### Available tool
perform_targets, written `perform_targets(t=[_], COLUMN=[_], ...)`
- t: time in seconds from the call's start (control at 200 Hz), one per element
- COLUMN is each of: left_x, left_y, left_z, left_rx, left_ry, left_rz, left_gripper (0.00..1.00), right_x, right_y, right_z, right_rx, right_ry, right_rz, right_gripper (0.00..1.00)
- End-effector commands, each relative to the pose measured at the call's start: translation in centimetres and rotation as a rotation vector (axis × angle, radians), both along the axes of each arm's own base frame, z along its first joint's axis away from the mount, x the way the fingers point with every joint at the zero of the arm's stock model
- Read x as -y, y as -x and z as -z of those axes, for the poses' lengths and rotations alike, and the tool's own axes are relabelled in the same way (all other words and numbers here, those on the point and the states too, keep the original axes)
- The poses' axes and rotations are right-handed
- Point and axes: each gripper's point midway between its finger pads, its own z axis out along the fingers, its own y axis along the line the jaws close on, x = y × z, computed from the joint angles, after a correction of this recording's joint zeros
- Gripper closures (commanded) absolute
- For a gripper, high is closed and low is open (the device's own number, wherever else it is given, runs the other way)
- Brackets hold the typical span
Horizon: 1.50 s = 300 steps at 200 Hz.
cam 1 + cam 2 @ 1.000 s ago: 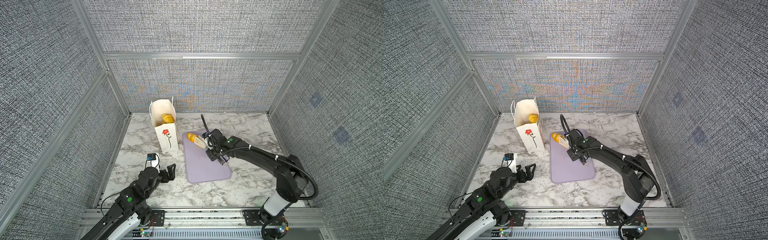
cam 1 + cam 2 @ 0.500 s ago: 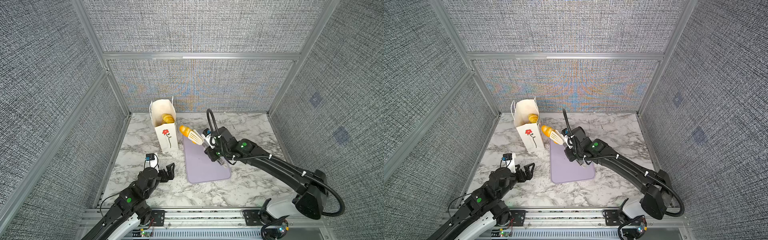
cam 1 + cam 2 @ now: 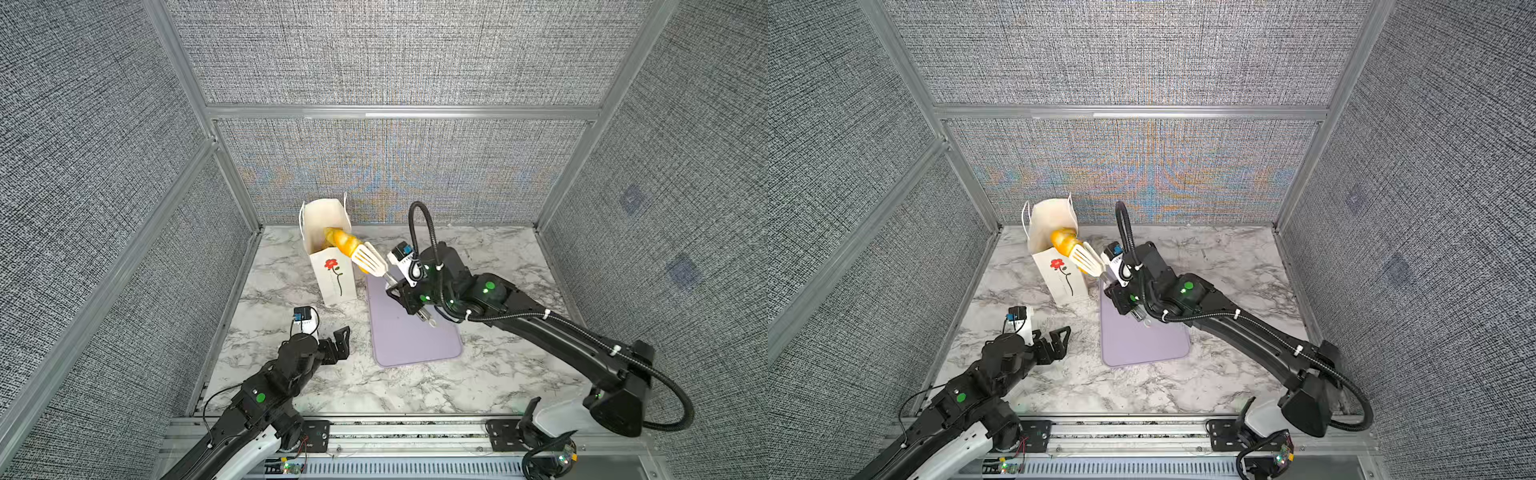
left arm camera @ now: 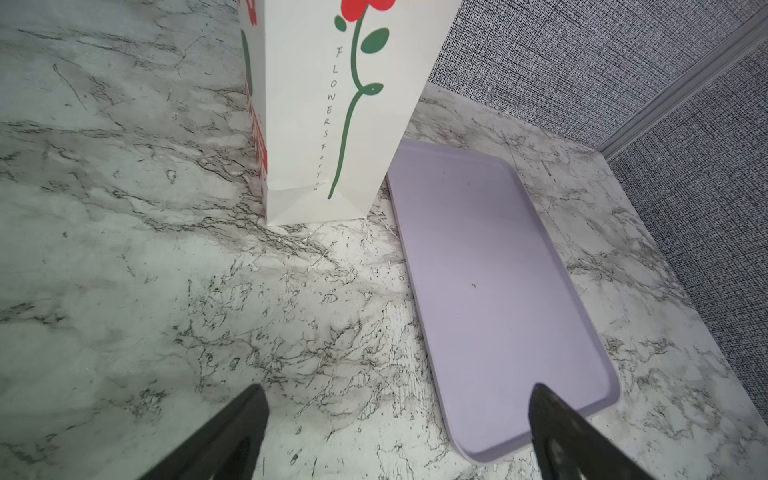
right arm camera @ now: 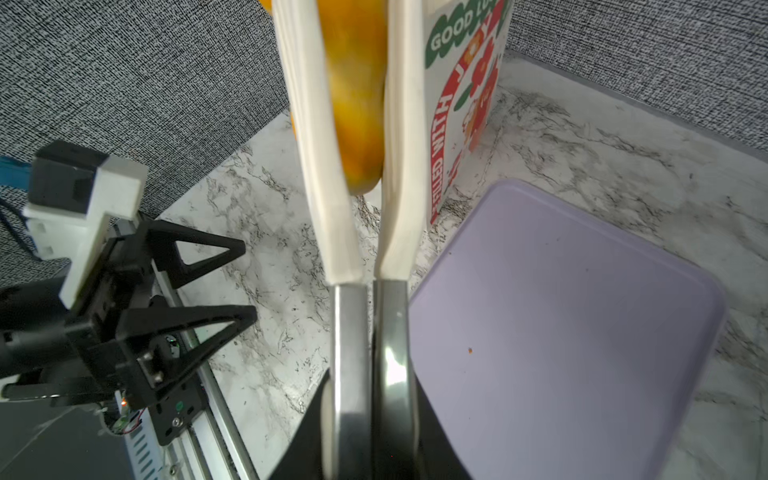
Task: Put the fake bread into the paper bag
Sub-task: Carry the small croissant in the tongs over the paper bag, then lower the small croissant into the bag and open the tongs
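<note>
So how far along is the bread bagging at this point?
Looks nearly done. Done: no bread shows on the lavender tray. In hand: the right gripper clamps tongs holding a golden bread piece at the paper bag mouth. Left: drop it in. The left gripper idles, jaws open.

White marble table (image 3: 498, 374): paper bag (image 3: 334, 276) stands upright on it, flat purple tray (image 3: 411, 336) lies just beside the bag.

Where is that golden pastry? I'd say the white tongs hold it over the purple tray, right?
Not quite: the white tongs do hold the golden pastry, but at the open top of the paper bag, not over the purple tray. Both top views show it.
</note>
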Motion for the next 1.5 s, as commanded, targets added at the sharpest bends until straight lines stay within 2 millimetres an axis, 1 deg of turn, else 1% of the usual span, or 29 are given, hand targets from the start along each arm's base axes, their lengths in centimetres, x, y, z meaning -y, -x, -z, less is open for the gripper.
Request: perform_targets(t=[0.0, 0.035, 0.13, 0.235, 0.325, 0.415, 0.565, 0.685, 0.795, 0.85, 0.911, 0.951, 1.066, 1.136, 1.216, 1.316, 1.496], left_x=[0.2, 0.2, 0.2, 0.3, 0.2, 0.1, 0.0, 0.0, -0.1, -0.1, -0.1, -0.1, -0.1, 0.0, 0.0, 0.0, 0.0], left_y=[-0.2, -0.2, -0.2, -0.1, -0.1, 0.0, 0.1, 0.2, 0.2, 0.2, 0.2, 0.3, 0.3, 0.2, 0.2, 0.2, 0.2], left_z=[-0.3, -0.4, -0.2, -0.2, -0.2, -0.2, -0.2, -0.2, -0.2, -0.2, -0.3, -0.2, -0.2, -0.2, -0.2, -0.2, -0.3], left_rx=[0.014, 0.015, 0.016, 0.013, 0.012, 0.014, 0.020, 0.019, 0.019, 0.020, 0.023, 0.021, 0.019, 0.019, 0.019, 0.018, 0.019], left_ry=[0.015, 0.016, 0.018, 0.021, 0.020, 0.020, 0.028, 0.027, 0.024, 0.026, 0.027, 0.027, 0.028, 0.028, 0.026, 0.025, 0.027], left_rz=[0.002, 0.002, 0.001, 0.006, 0.005, 0.003, 0.003, 0.003, 0.002, 0.003, 0.002, 0.003, 0.004, 0.004, 0.005, 0.005, 0.006], left_gripper=[0.01, 0.01, 0.01, 0.01, 0.01, 0.01, 0.01, 0.01, 0.01, 0.01, 0.01, 0.01, 0.01, 0.01, 0.01, 0.01, 0.01], right_x=[-2.1, -2.5, -3.6, -5.1, -6.2, -7.2, -7.7, -8.3, -8.6, -8.7, -8.6, -8.5, -8.3, -8.3, -8.2, -8.0, -7.2], right_y=[-1.3, -1.8, -3.3, -4.5, -5.6, -6.7, -8.9, -9.9, -10.4, -10.6, -10.8, -10.9, -11.1, -11.0, -10.9, -10.6, -10.3], right_z=[-2.1, -2.2, -3.2, -4.0, -3.8, -3.2, -2.1, -1.8, -1.6, -1.0, -0.4, -0.2, 0.3, 0.1, -0.4, -1.1, -2.2], right_rx=[0.025, 0.026, 0.047, 0.056, 0.047, 0.035, 0.035, 0.037, 0.037, 0.032, 0.028, 0.025, 0.023, 0.028, 0.036, 0.046, 0.067], right_ry=[-0.087, -0.093, -0.146, -0.192, -0.185, -0.171, -0.132, -0.128, -0.117, -0.097, -0.074, -0.064, -0.053, -0.054, -0.059, -0.064, -0.071], right_rz=[0.005, 0.013, 0.057, 0.072, 0.081, 0.095, 0.165, 0.189, 0.194, 0.196, 0.203, 0.210, 0.217, 0.213, 0.210, 0.204, 0.207], right_gripper=[0.75, 0.75, 0.75, 0.75, 0.75, 0.75, 0.74, 0.74, 0.73, 0.71, 0.67, 0.62, 0.55, 0.52, 0.50, 0.44, 0.43])
